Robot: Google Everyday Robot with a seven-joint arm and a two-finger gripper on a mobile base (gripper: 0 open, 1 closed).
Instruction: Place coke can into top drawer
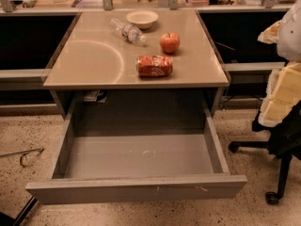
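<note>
The coke can (154,65) is a dented red can with white lettering. It lies on its side near the front edge of the tan desk (89,60), right of the middle. The top drawer (136,188) is pulled fully open below the desk. It is a wide grey metal drawer, and its inside holds only a few small specks. The can lies above and behind the drawer's opening. My open right gripper shows at the right edge of the camera view, and nothing is touching the can.
A red apple (170,42) sits just behind the can. A clear plastic bottle (128,32) lies behind that, and a white bowl (142,19) is at the back. An office chair (282,173) stands at the right.
</note>
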